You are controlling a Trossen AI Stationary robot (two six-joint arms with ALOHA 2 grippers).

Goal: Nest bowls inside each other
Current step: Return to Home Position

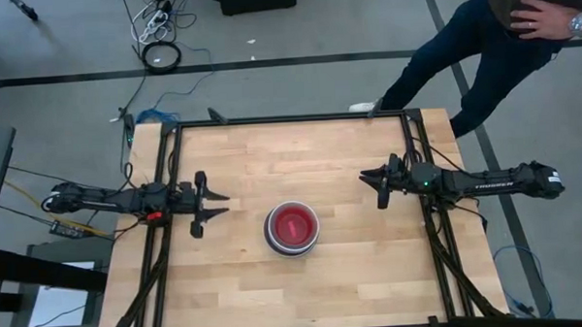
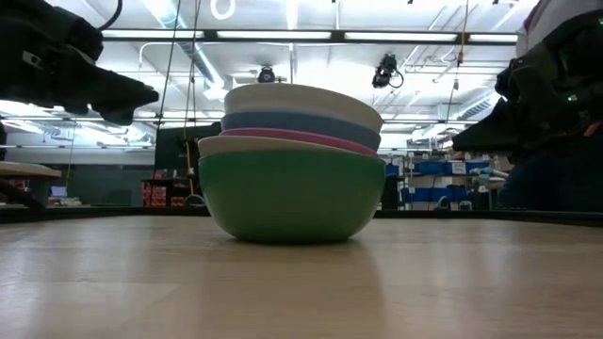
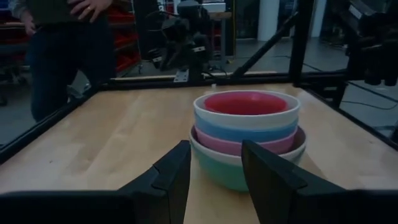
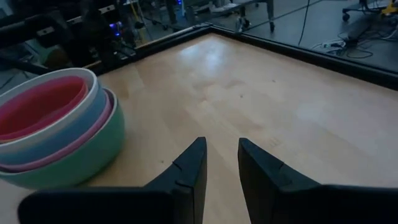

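Flanking bowls (image 1: 292, 228), left gripper (image 1: 218, 206), right gripper (image 1: 373, 188), splayed

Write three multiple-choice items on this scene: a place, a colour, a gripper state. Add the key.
1. Where does the bowl stack stand?
A. Against the far rail
B. Near the middle of the table, between the left gripper and the right gripper
C. On the floor

2. What colour is the innermost bowl?
A. Green
B. Yellow
C. Red

3. How are the grippers?
A. Both open, holding nothing
B. Left shut on a bowl
C. Both shut on the stack

Key:
1 B: the high view shows it mid-table between the arms.
2 C: red shows inside the top rim.
3 A: each wrist view shows a gap between empty fingers.
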